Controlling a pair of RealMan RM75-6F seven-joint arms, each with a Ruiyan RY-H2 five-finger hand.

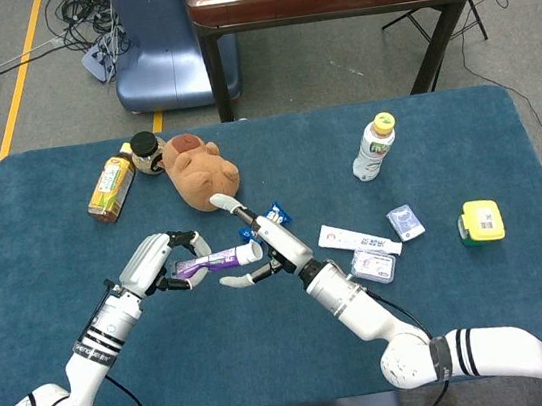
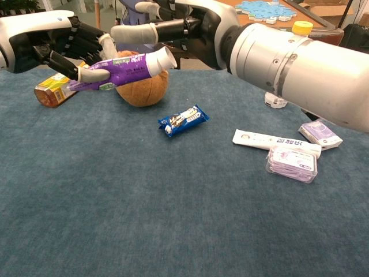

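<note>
While gripping the purple toothpaste tube (image 1: 211,263) tight in the left hand (image 1: 158,263), holds it sideways, up above the blue table (image 1: 444,138). Hovers with the right hand (image 1: 260,246) at the white cap end, fingers spread wide, holding nothing. Looks like a hand-over. Next calls for closing softly round the cap.

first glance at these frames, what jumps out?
The purple toothpaste tube with a white cap, held off the blue cloth table by the left hand, left of centre. The right hand is at its cap end with fingers spread; contact is unclear. Behind them lies a brown plush animal head.
</note>
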